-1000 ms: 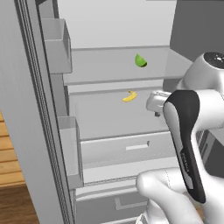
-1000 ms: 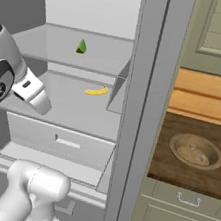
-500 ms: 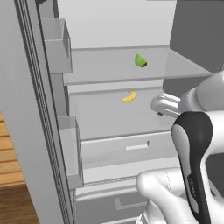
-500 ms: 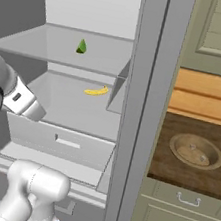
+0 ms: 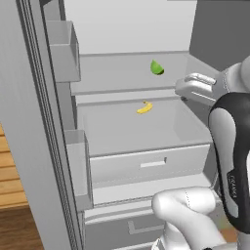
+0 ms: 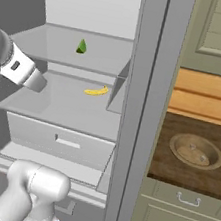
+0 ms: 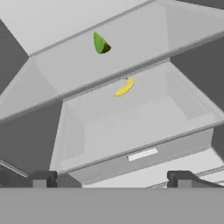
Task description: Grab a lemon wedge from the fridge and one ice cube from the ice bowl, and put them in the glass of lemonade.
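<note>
Claw (image 7: 111, 179) raised toward fridge (image 5: 122, 132) — wide open.

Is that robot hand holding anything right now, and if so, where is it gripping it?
Nothing. The hand is open and empty, its fingertips spread wide, apart from the green wedge and the banana on the fridge shelves.

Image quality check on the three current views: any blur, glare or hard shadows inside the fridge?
Left base view: flat, even light in the fridge, no glare; lemon wedge soft-edged. Right base view: same flat render, faint shading under the shelves; ice bowl readable. Hand view: slightly soft, banana clear, no highlights.
</note>
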